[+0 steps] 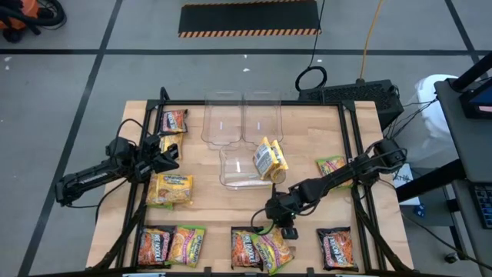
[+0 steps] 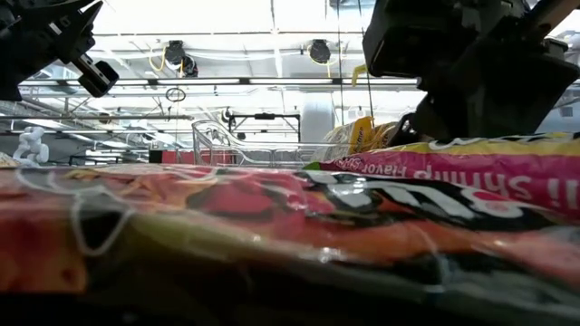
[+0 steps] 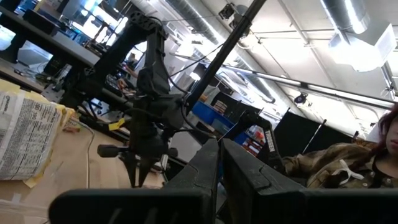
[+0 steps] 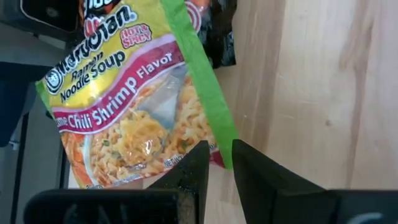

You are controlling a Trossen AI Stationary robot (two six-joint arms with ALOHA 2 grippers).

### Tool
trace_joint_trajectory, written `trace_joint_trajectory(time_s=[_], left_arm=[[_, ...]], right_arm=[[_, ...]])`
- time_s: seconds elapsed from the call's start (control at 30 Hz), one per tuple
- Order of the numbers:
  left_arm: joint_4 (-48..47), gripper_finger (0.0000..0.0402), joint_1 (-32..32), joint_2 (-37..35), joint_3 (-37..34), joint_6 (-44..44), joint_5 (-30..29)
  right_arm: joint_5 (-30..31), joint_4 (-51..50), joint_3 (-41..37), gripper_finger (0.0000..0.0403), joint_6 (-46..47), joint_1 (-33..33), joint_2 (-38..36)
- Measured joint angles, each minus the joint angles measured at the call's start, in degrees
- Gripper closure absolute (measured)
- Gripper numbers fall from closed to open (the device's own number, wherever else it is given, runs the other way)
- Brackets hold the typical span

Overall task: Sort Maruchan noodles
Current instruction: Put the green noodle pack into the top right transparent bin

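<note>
- Right claw (image 1: pixel 283 228) hangs over the bench's (image 1: pixel 307 165) near edge, fingers (image 4: pixel 189 171) a narrow gap apart, nothing between them, just above a lime-green packet (image 4: pixel 134 99).
- Left claw (image 1: pixel 174 151) is raised at the left side, fingers almost together, empty.
- Other packets (image 1: pixel 171 189) lie scattered on the bench; two yellow packets lean in a clear bin (image 1: pixel 234 169).

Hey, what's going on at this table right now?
A two-armed robot is sorting ramen packets on a wooden table. The right gripper hovers over a lime chili shrimp packet at the table's front edge, fingers slightly apart, holding nothing. The left gripper waits at the left. Two yellow packets already lie in a clear bin.
</note>
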Motion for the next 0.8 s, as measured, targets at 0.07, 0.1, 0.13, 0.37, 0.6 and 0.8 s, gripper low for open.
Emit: trace_joint_trajectory(time_s=[0.07,0.1,0.13,0.37,0.6,0.8], left_arm=[[0.0,0.0376,0.0,0.0,0.0,0.0,0.0],[0.0,0.0376,0.0,0.0,0.0,0.0,0.0],[0.0,0.0376,0.0,0.0,0.0,0.0,0.0],[-0.1,0.0376,0.0,0.0,0.0,0.0,0.0],[0.0,0.0376,0.0,0.0,0.0,0.0,0.1],[-0.1,0.0376,0.0,0.0,0.0,0.0,0.1]], right_arm=[[0.0,-0.1,0.0,0.0335,1.0,0.0,0.0],[0.1,0.0,0.0,0.0335,1.4,0.0,0.0],[0.3,0.0,0.0,0.0335,1.9,0.0,0.0],[4.7,-0.7,0.0,0.0335,4.9,-0.1,-1.3],[-1.5,-2.1,0.0,0.0335,13.2,-1.6,-2.0],[-7.7,-2.0,0.0,0.0335,13.1,-1.9,-2.0]])
